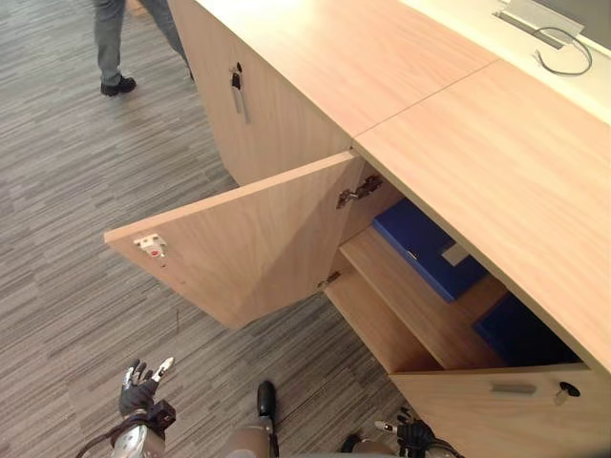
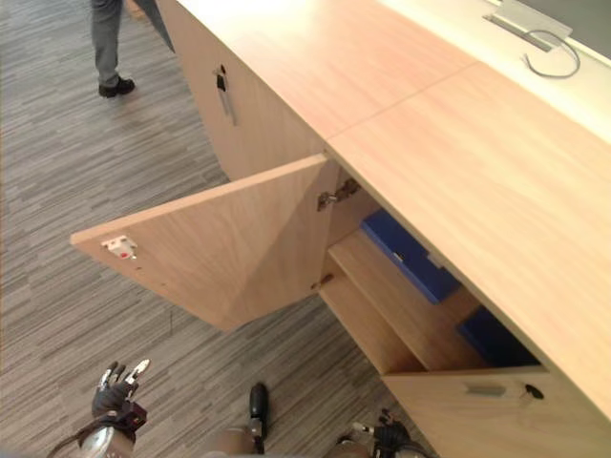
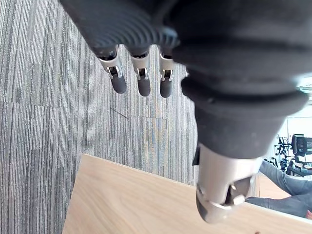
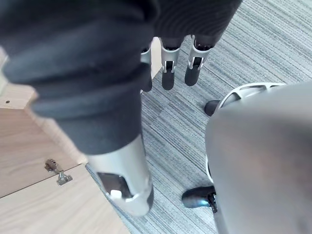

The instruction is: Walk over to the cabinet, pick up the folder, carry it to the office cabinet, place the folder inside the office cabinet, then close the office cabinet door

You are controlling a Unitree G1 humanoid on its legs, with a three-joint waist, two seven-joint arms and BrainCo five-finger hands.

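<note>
Floor: we see grey striped carpet filling the frame's left.
Upper left: a person's legs, standing.

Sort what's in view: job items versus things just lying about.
Job: office cabinet, its open door, blue folder on the upper shelf, left hand and right hand, both open.
Lying about: grey cable, person on the carpet.

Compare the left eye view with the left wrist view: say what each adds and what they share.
Left eye view adds the folder inside the cabinet and the right hand. Left wrist view adds dark equipment far off. Shared: the open left hand, the carpet, a person's legs and the door's light wood.
</note>
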